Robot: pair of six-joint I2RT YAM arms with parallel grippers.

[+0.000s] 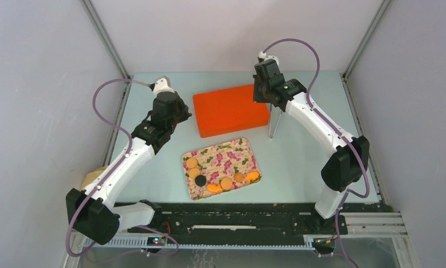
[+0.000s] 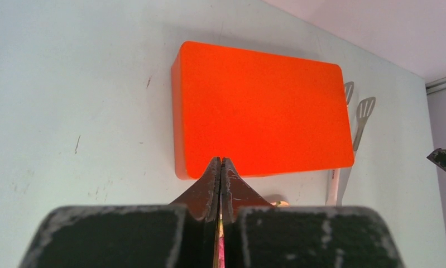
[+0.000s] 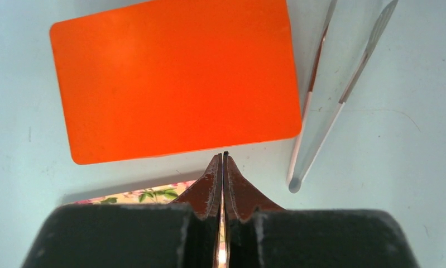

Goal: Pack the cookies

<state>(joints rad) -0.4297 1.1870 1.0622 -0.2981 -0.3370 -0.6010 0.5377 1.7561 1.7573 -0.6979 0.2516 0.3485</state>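
Note:
Several cookies [image 1: 226, 183] lie on the floral tray [image 1: 231, 153] in the middle of the table, mostly golden-orange, with one black one [image 1: 200, 181]. They sit along the tray's left and near sides. An orange closed box [image 1: 230, 109] lies behind the tray and also shows in the left wrist view [image 2: 259, 106] and the right wrist view [image 3: 176, 78]. My left gripper [image 1: 181, 115] [image 2: 221, 160] is shut and empty, above the table left of the box. My right gripper [image 1: 264, 96] [image 3: 224, 155] is shut and empty, above the box's right end.
Metal tongs [image 1: 273, 123] lie just right of the orange box, also seen in the left wrist view [image 2: 357, 120] and the right wrist view [image 3: 321, 100]. A tan object [image 1: 92, 177] sits beyond the table's left edge. The tray's edge [image 3: 142, 195] shows below my right gripper.

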